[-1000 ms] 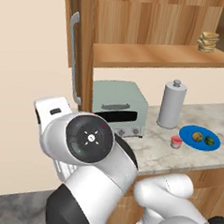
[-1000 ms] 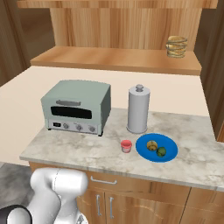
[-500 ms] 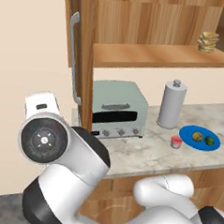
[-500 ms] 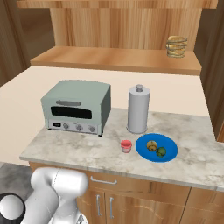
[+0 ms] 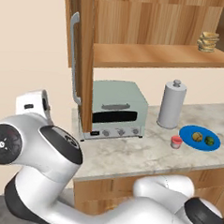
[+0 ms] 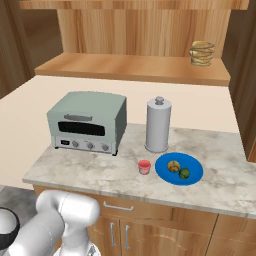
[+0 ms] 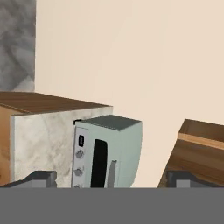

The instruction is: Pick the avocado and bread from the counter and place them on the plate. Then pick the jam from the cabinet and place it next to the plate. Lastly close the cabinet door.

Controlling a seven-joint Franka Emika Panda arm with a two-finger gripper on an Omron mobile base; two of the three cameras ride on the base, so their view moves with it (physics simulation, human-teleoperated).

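Arm folded low and swung far to the left in the left base view, elbow joint facing the camera. Gripper (image 7: 109, 179) jaws spread wide, fingertips (image 7: 41, 178) far apart, nothing between them.

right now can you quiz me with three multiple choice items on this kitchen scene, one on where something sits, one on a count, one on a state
1. Where does the jam stand?
A. on the cabinet shelf
B. on the counter just left of the plate
C. on top of the toaster oven

2. How many food items lie on the plate?
A. none
B. two
C. four

3. How does the cabinet door stand?
A. open, swung out edge-on
B. shut flat over the shelf
C. taken off

Answers:
1 B, the red jar sits on the stone beside the blue plate.
2 B, the bread and the avocado lie on it.
3 A, the shelf is exposed and the door with its handle juts forward.
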